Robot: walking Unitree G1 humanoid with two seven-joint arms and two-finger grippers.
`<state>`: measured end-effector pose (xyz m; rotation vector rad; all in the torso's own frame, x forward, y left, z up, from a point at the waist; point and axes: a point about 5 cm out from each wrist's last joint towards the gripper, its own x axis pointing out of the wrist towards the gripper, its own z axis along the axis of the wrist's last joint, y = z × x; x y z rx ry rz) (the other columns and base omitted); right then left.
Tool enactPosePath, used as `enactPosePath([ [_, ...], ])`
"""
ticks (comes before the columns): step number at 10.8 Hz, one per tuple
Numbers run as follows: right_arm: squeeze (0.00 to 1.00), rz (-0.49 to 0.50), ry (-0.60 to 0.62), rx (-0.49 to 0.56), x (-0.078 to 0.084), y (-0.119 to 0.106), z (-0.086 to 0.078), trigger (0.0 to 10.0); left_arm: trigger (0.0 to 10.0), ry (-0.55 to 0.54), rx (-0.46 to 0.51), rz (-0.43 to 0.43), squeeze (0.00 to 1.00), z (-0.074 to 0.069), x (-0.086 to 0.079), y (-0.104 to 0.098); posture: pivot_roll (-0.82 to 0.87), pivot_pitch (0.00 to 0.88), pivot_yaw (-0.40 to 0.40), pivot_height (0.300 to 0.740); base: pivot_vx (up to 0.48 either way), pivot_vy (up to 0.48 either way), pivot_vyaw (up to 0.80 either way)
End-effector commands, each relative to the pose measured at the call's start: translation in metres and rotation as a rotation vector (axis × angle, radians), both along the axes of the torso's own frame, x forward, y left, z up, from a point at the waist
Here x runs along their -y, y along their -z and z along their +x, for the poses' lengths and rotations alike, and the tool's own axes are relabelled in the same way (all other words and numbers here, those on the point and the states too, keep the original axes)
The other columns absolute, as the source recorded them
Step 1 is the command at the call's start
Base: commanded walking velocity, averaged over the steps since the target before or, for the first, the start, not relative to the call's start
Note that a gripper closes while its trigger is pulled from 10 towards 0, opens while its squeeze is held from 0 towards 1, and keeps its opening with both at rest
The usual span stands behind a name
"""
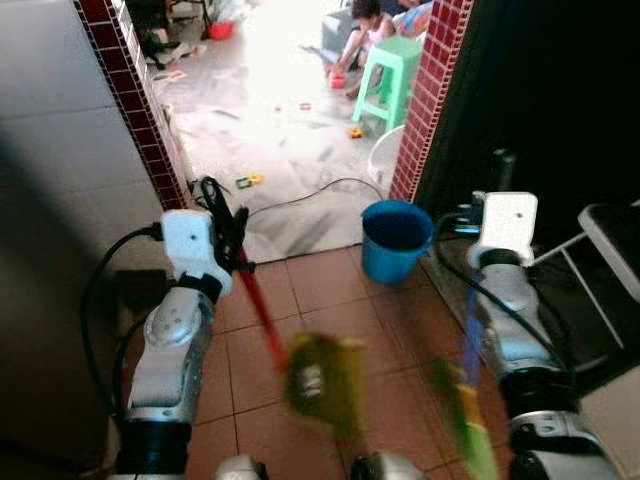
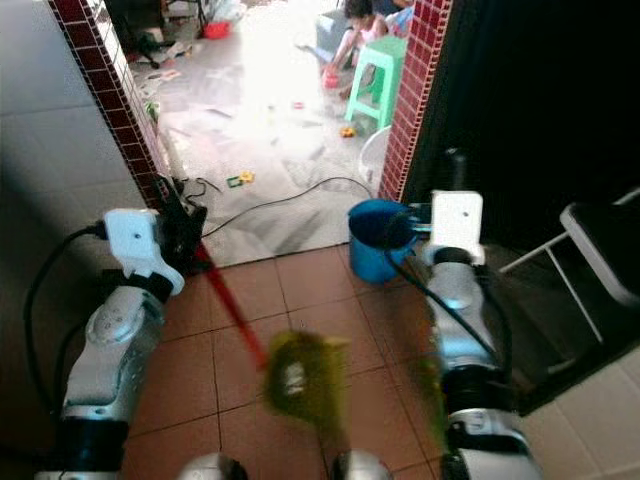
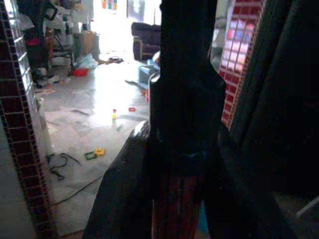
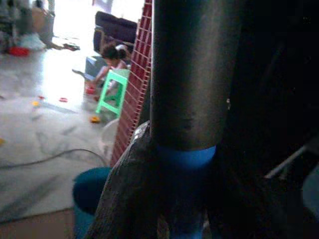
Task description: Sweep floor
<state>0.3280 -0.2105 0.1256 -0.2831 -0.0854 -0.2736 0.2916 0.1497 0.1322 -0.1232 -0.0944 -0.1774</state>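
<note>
The dustpan [image 1: 262,310], a red handle running down to a blurred yellow-green pan near 6 o'clock, is clamped between the closed fingers of the left gripper [image 1: 226,222] at 9 o'clock. The right gripper [image 2: 452,170], at 3 o'clock, is closed on a blue-and-dark handle [image 4: 185,99], likely the broom's. A wide stroke could knock the blue bucket [image 1: 397,240] just ahead, snag the cable [image 1: 310,195] on the floor, or swing towards the person [image 1: 362,30] at 12 o'clock.

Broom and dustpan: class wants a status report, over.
Left gripper shut on red dustpan handle. Right gripper shut on blue broom handle. Blue bucket and cable ahead.
</note>
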Motion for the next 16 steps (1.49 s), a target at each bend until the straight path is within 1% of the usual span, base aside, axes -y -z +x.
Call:
enactPosePath([
  [1,0.00,-0.011,-0.001,0.032,0.000,-0.008,0.003,10.0,10.0,-0.012,0.074,-0.007,0.00,0.006,-0.003,-0.019,-0.04,0.000,0.012,0.740,0.322,0.000,-0.41],
  [2,0.00,-0.011,-0.010,0.033,-0.002,-0.008,0.003,10.0,10.0,-0.019,0.102,-0.045,0.00,0.010,-0.004,-0.030,-0.04,0.000,0.011,0.740,0.349,0.000,0.00],
  [3,0.00,-0.014,-0.006,0.031,-0.003,-0.008,0.002,10.0,10.0,-0.021,0.109,-0.055,0.00,0.011,-0.004,-0.033,-0.04,0.000,0.011,0.740,0.364,0.000,0.00],
  [4,0.00,-0.019,-0.008,0.024,-0.005,-0.006,0.003,10.0,10.0,-0.032,0.148,-0.124,0.00,0.016,-0.005,-0.049,-0.04,0.000,0.008,0.740,0.461,0.000,0.00],
  [7,0.00,-0.022,-0.005,0.014,-0.004,-0.005,0.004,10.0,10.0,-0.033,0.173,-0.194,0.00,0.020,-0.008,-0.062,-0.04,0.000,0.008,0.740,0.465,0.000,0.00],
  [8,0.00,-0.025,-0.003,0.010,-0.004,-0.005,0.004,10.0,10.0,-0.028,0.185,-0.205,0.00,0.020,-0.008,-0.065,-0.04,0.000,0.007,0.740,0.465,0.000,-0.66],
  [9,0.00,-0.025,-0.003,0.010,-0.004,-0.004,0.004,10.0,10.0,-0.017,0.190,-0.239,0.00,0.020,-0.006,-0.068,-0.04,0.000,0.007,0.740,0.465,0.000,-0.80],
  [10,0.00,-0.028,-0.006,0.007,-0.005,-0.003,0.004,10.0,10.0,-0.005,0.200,-0.272,0.00,0.020,-0.005,-0.074,-0.04,0.000,0.005,0.740,0.465,0.000,0.00],
  [12,0.00,-0.040,-0.010,0.001,-0.006,-0.002,0.005,10.0,10.0,-0.009,0.221,-0.308,0.00,0.022,-0.008,-0.083,-0.04,0.000,0.005,0.740,0.465,0.000,0.00],
  [16,0.00,-0.057,-0.017,-0.008,-0.007,0.001,0.005,10.0,10.0,-0.031,0.249,-0.321,0.00,0.027,-0.016,-0.096,-0.03,0.000,0.001,0.740,0.468,0.000,0.00],
])
